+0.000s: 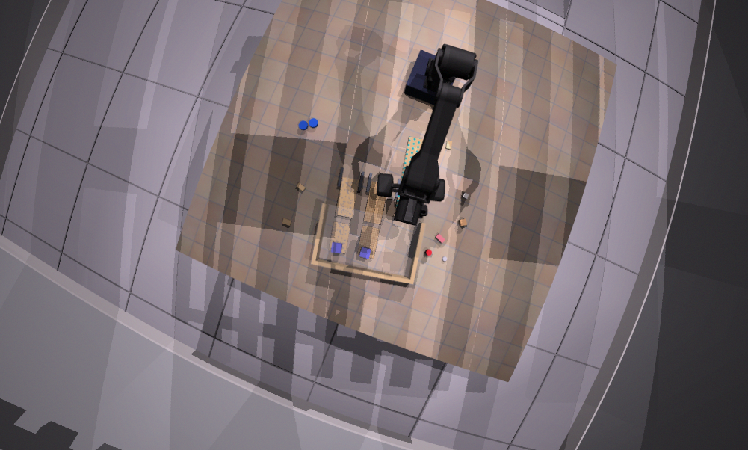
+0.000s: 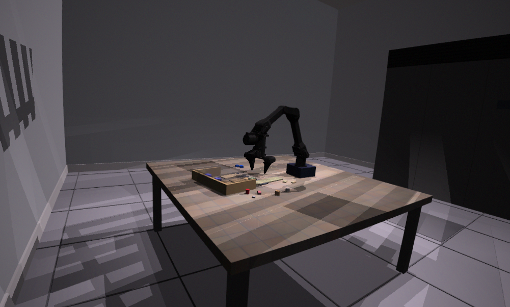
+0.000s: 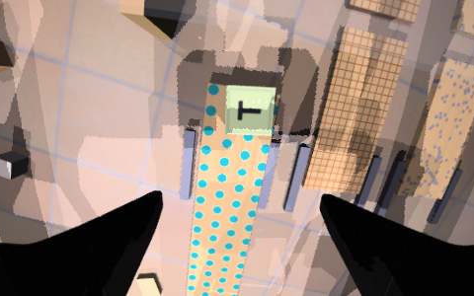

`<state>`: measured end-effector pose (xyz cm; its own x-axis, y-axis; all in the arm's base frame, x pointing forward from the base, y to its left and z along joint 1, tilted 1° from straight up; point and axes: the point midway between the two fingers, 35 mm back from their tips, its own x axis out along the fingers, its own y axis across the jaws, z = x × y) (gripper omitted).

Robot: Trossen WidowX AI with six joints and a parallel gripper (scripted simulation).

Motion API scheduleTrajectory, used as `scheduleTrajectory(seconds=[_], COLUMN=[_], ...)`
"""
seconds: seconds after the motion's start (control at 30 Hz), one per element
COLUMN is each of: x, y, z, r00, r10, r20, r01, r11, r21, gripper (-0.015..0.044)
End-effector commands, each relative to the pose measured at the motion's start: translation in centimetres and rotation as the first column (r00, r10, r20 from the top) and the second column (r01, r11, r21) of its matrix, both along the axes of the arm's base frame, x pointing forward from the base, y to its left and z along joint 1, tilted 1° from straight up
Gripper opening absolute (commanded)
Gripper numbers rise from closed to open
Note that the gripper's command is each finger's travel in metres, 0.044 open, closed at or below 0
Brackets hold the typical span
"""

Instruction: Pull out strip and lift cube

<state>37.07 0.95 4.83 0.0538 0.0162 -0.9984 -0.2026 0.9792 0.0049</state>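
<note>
T-marked cube (image 3: 250,111) legible only from wrist

Dim room, patchy hard-edged shadows, sharp focus, top view edges curved

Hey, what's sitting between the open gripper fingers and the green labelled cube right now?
Only the dotted strip itself; the wrist view shows it running bare from the gripper to the labelled cube.
</note>
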Motion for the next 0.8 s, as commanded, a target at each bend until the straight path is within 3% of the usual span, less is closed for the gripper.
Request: scheduleTrajectory(seconds=[0.0, 0.33, 0.57, 0.77], x=[1.6, 4.5, 4.6, 4.7], y=[0.2, 0.5, 0.5, 0.5], z=[0.2, 0.5, -0.3, -1.3], r00=[1.0, 1.0, 1.0, 1.0], r10=[-0.004, -0.004, -0.004, -0.004], r20=[-0.003, -0.001, -0.001, -0.001], r01=[0.004, 0.004, 0.004, 0.004], r11=[1.0, 1.0, 1.0, 1.0], r21=[0.002, 0.003, 0.003, 0.003], gripper=[0.044, 0.044, 0.0256, 0.025])
